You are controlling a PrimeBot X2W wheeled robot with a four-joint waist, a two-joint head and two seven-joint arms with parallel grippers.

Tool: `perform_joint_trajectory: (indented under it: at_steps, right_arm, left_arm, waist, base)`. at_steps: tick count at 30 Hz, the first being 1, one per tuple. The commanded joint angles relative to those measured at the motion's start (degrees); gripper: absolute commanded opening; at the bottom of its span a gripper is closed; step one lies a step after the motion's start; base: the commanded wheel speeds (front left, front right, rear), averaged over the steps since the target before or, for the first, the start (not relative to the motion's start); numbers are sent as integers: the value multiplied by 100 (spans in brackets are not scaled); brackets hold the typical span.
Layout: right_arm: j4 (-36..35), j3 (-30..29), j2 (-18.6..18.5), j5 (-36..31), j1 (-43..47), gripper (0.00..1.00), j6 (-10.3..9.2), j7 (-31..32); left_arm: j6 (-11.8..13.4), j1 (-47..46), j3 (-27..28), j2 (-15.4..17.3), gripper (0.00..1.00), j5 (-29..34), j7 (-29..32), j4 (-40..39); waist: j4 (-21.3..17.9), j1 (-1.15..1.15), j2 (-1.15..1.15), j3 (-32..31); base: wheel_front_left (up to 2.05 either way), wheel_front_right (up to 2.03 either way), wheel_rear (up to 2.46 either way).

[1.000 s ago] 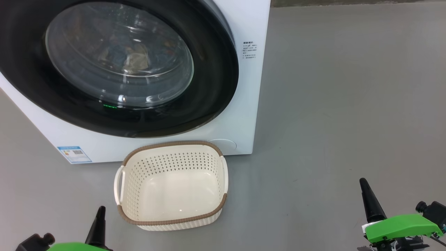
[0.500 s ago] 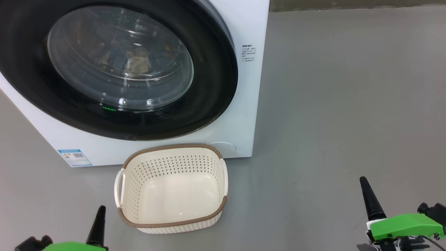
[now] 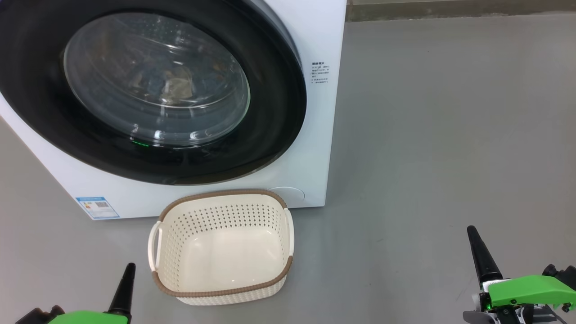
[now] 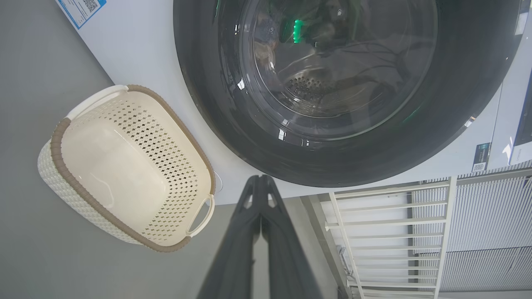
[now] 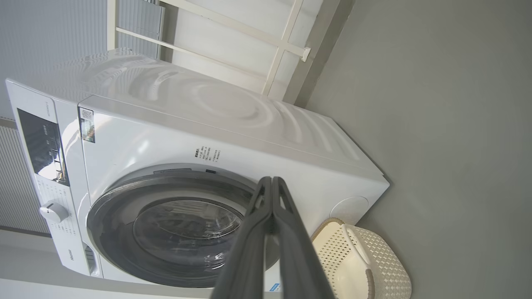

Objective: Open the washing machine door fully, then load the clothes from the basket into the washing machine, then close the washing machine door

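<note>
Basket (image 3: 225, 213) on floor (image 3: 450, 135) just before closed washing machine door (image 3: 148, 90), white rack (image 4: 450, 207) near washing machine (image 3: 321, 135), blue label (image 3: 97, 207) illegible, left gripper (image 3: 129, 270) and right gripper (image 3: 472, 232) pinched together.

I log: bare floor (image 3: 450, 135) right of the washing machine (image 3: 321, 135), passable; basket (image 3: 216, 220) just before its front; washing machine door (image 3: 279, 112) closed.

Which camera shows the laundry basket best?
The head view: the basket sits whole, low and left of centre, its empty inside plain. The left wrist view shows it whole too, but sideways, off-centre. The right wrist view catches part, cut by the frame edge.
</note>
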Motion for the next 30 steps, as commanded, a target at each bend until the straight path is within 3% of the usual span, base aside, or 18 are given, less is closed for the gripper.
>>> perform_joint_trajectory:
  at_steps: [1, 30]
  right_arm:
    - [-189, 72, -12, 165, -46, 0, -7, 51]
    - [-376, -47, 86, 1743, -35, 0, -14, 525]
  left_arm:
    - [-14, -261, 196, 53, 0, -147, 49, -168]
    - [-16, -341, 523, -93, 0, -1567, 528, -244]
  waist:
    - [-1, 0, 0, -9]
    - [-23, 0, 0, -168]
  base:
    - [0, 0, 0]
    - [0, 0, 0]
